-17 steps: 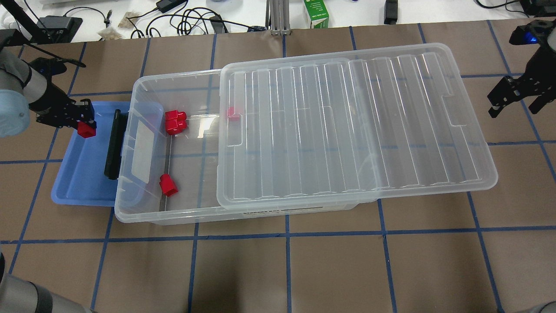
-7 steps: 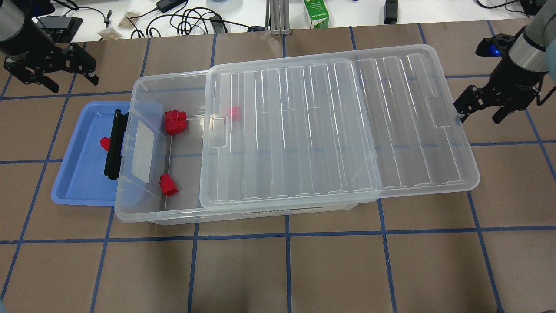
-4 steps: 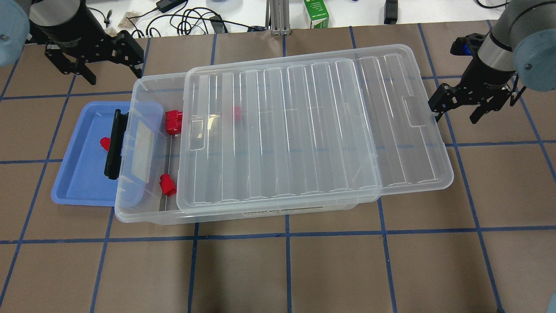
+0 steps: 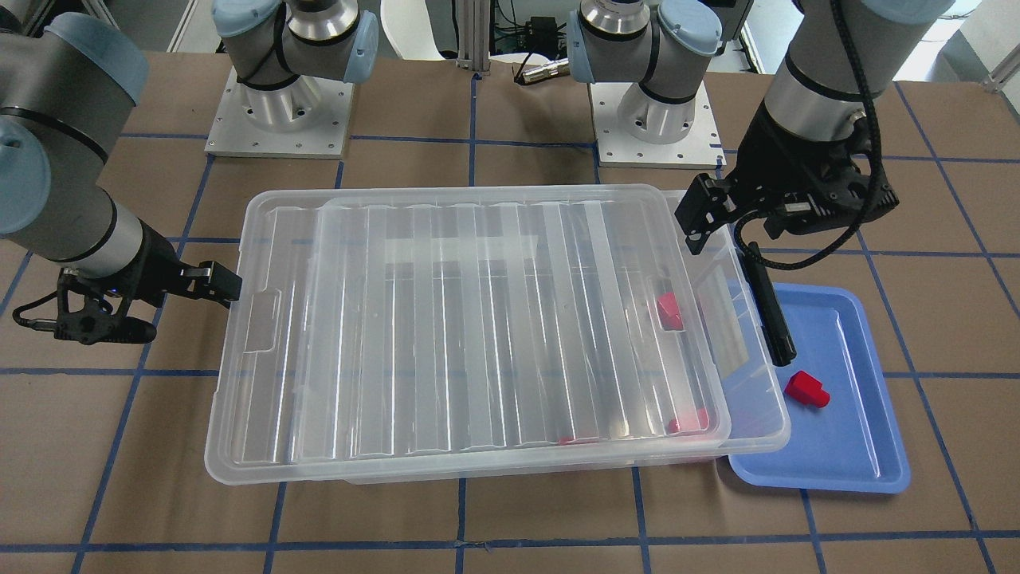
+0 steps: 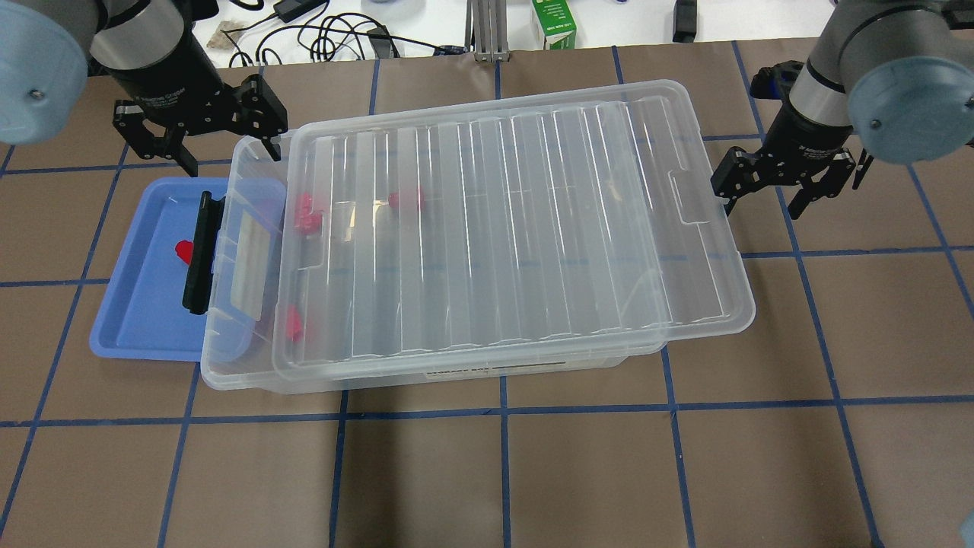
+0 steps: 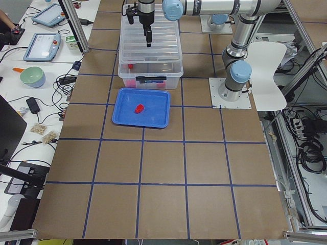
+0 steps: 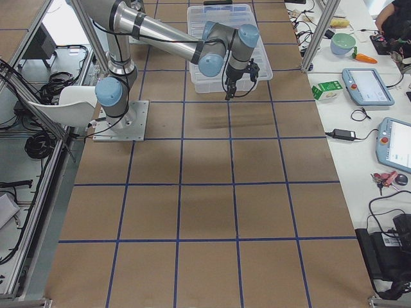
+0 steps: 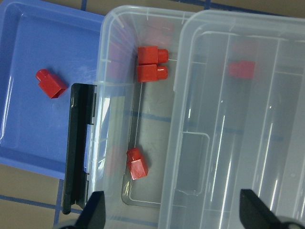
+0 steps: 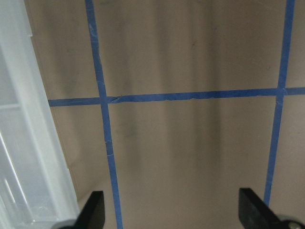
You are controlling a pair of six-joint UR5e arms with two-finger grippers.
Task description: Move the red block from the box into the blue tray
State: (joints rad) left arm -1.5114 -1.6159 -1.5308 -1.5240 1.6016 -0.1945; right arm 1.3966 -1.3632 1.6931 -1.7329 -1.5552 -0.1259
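One red block (image 5: 183,251) lies loose in the blue tray (image 5: 144,304), which is tucked under the box's (image 5: 228,379) left end beside its black latch bar (image 5: 199,251). It also shows in the left wrist view (image 8: 50,83). Several more red blocks (image 8: 151,64) lie in the box, partly under the clear lid (image 5: 517,228). My left gripper (image 5: 228,156) is open and empty above the box's back left corner. My right gripper (image 5: 761,207) is open and empty at the lid's right edge.
A green carton (image 5: 553,23) and cables (image 5: 327,34) lie behind the table's back edge. The two arm bases (image 4: 279,104) stand on the robot's side of the box. Brown table with blue tape lines surrounds the box.
The left gripper let the red block go into the tray, opened, and moved to the box's back left corner. The right gripper moved left with the lid, which slid over the box.
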